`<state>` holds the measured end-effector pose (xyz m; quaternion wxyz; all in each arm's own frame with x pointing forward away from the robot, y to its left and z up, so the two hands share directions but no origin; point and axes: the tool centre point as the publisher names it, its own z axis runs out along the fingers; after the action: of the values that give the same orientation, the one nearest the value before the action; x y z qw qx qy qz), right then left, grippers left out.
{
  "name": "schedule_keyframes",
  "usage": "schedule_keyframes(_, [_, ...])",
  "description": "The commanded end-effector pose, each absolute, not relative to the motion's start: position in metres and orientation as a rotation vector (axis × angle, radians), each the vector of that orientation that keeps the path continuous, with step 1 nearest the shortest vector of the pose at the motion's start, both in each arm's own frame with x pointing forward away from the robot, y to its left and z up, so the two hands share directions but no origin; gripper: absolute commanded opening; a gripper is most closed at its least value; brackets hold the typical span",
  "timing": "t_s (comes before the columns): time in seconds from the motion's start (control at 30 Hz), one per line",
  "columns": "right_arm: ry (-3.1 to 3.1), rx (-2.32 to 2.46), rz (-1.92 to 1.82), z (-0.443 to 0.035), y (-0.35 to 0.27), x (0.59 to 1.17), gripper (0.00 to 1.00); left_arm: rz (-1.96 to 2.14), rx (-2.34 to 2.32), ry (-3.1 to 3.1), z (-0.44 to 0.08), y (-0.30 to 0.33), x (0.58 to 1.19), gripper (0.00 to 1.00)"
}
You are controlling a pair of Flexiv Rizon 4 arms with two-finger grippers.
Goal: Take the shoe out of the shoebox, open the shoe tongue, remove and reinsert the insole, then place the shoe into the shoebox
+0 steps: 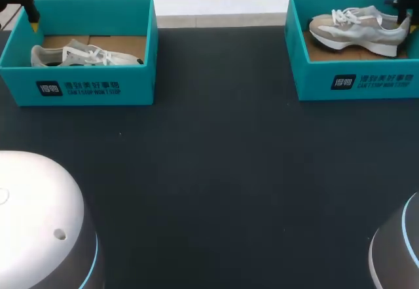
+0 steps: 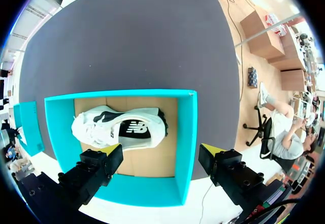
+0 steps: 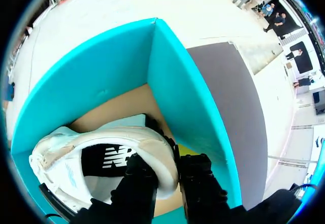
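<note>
The right claw [image 3: 167,162] pinches the heel collar of the shoe [image 3: 109,155], one finger inside the opening and one outside. The shoe lies in the right shoebox [image 1: 353,82], upper right in the head view. A straight upward lift looks best, clearing the wall before crossing the counter [image 1: 216,171]. That arm points steeply down. The left claw [image 2: 161,152] hangs spread over the left shoebox [image 2: 185,132], upper left, and is not touching the other shoe [image 2: 122,127].
</note>
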<state>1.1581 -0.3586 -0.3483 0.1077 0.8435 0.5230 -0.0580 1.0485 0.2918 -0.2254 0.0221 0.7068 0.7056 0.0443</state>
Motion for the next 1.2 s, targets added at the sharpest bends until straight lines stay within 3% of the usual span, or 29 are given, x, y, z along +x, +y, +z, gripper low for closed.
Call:
schedule_keyframes(0.03, [1.567, 2.453, -0.136, -0.315, -0.361, 1.139, 0.00, 0.142, 2.189, 2.184, -0.225, 0.292, 1.047, 1.00])
schedule_keyframes(0.67, [1.696, 2.304, -0.040, -0.179, -0.354, 1.090, 0.00, 0.142, 2.189, 2.184, -0.225, 0.292, 1.047, 1.00])
schedule_keyframes(1.2, [1.689, 2.247, 0.025, -0.141, -0.344, 1.067, 0.00, 0.142, 2.189, 2.184, -0.225, 0.292, 1.047, 1.00])
